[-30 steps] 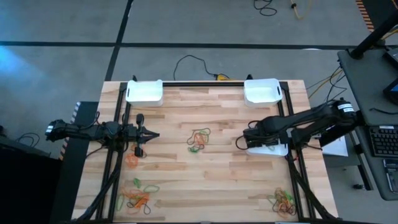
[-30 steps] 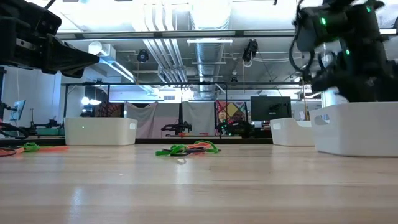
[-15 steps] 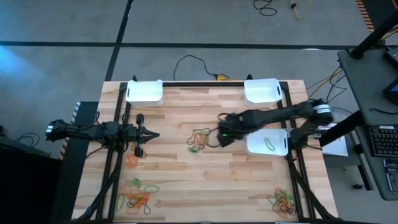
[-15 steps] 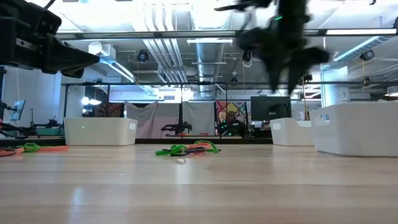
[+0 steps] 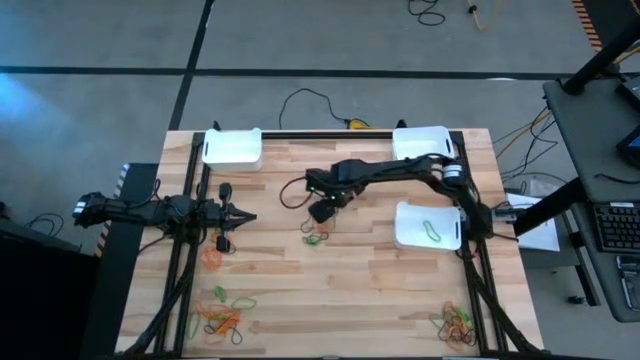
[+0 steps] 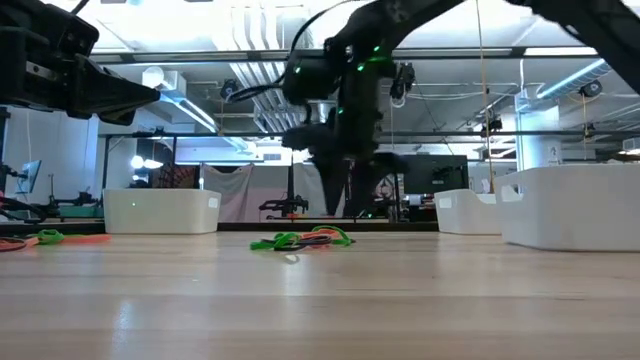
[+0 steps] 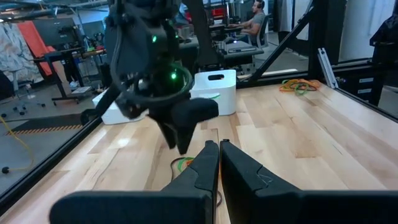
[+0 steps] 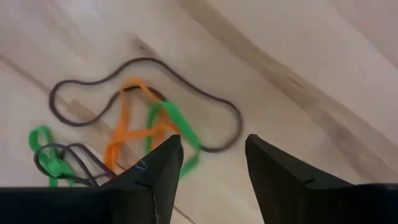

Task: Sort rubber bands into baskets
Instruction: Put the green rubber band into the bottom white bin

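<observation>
wood table [image 5: 380, 290] w/ black frame rails carries everything. right arm reaches across it from the right side; right gripper [image 5: 322, 210] hangs over the table's middle, fingers apart, nothing btwn them, pointing down at the center clump of rubber bands [image 5: 318, 228], which sits right under it & just toward the near edge. in the right wrist view that clump [image 8: 134, 127] lies mostly left of & above the left fingertip, only its right end at the gap: a dark loop, an orange one, green ones, tangled & overlapping, partly cut off behind the fingers.

left gripper [image 5: 243, 217] waits well off to the left of the right gripper, fingers together, holding nothing.

baskets: nearest one [image 5: 430, 227] sits to the right of the right gripper, w/ one green band [image 5: 431, 231] lying in it. far-right basket [image 5: 421, 146] is beyond & right of the gripper, far-left basket [image 5: 233, 148] beyond & left; can't tell any bands in either.

other piles: near-left corner pile [image 5: 222, 311], orange/green/dark, well apart from the gripper; near-right corner pile [image 5: 457, 323], partly cut by the frame rail; a small orange band [image 5: 212, 255] by the left gripper. low view shows the center clump [image 6: 303, 241] only edge-on, colors hard to separate.
</observation>
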